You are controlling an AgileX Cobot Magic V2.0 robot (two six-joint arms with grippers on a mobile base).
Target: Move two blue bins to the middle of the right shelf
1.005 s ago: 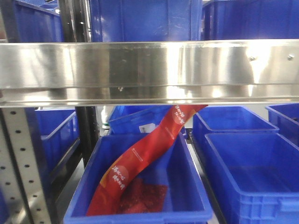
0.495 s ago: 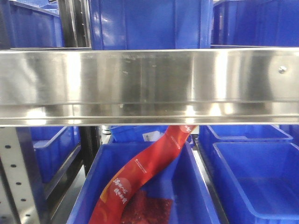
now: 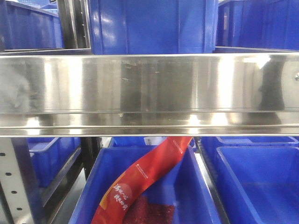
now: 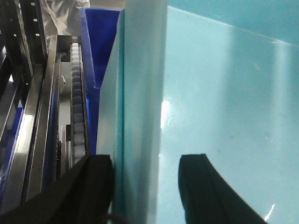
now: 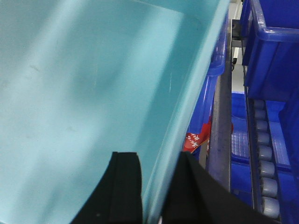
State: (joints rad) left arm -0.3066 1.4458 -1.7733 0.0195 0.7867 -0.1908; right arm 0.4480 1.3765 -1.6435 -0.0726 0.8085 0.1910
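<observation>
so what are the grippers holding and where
Both hold one bin: the left gripper straddles its left side wall, the right gripper its right side wall.

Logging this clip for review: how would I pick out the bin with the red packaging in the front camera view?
Find the broad shiny steel rail running across the middle of the front view. Directly below it, centre-left, sits an open blue bin. It is the only one holding a long red printed bag that leans up toward the rail; the blue bin to its right shows nothing inside.
</observation>
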